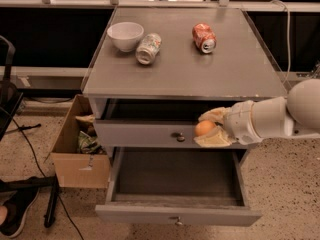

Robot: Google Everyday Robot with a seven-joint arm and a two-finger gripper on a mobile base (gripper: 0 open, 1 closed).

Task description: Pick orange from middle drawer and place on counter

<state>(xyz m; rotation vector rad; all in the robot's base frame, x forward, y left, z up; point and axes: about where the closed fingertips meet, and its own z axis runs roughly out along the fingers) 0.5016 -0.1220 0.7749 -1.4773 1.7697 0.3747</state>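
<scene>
Camera view, jaws clasping orange [204, 128] above open middle drawer [175, 176], below counter [200, 71]

I see my gripper [206, 129] clamped on the orange [204, 127] just below the front edge of the counter [200, 69], toward its right corner, above the open middle drawer [150, 214].
</scene>
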